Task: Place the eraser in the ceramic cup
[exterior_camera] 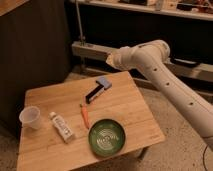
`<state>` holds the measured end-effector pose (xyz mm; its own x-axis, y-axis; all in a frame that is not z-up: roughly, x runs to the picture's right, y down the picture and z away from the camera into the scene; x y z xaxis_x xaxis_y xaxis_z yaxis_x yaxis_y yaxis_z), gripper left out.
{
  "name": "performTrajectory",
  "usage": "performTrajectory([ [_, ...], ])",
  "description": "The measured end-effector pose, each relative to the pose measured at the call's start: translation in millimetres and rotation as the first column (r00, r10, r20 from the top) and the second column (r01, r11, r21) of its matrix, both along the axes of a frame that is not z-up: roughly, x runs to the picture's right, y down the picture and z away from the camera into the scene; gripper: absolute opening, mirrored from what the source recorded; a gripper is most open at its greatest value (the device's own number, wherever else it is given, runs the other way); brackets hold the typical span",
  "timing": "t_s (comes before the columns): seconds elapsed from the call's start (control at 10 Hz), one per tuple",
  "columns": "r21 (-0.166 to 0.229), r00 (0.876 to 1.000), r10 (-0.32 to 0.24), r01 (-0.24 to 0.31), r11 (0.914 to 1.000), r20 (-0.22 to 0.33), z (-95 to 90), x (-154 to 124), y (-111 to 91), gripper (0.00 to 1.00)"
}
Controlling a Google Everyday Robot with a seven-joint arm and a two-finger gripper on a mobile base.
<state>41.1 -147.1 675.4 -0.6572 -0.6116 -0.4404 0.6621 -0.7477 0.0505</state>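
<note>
The gripper [114, 58] hovers beyond the table's [134, 114] far edge, its grip impossible to tell. The eraser [94, 95] lies far-centre and the cup [30, 117] stands at the left.

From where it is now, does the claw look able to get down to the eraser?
Probably yes. The claw hangs by the far edge of the table, and the eraser lies uncovered not far off. Only a blue-grey block sits close by its far end.
</note>
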Motion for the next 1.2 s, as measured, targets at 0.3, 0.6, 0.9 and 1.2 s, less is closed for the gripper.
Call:
performTrajectory([
  [0.3, 0.017, 0.986, 0.167, -0.167, 0.9859, -0.007, -4.0, 2.7, -2.5, 0.21],
  [0.6, -0.067, 0.964, 0.256, -0.252, 0.9655, 0.073, -3.6, 15.6, -43.9, 0.21],
  [0.9, -0.313, 0.901, 0.429, -0.391, 0.8652, 0.059, -22.1, 16.2, -105.6, 0.21],
  [1.2, -0.446, 0.951, 0.282, -0.310, 0.8396, -0.128, -39.3, 10.3, -114.1, 0.21],
])
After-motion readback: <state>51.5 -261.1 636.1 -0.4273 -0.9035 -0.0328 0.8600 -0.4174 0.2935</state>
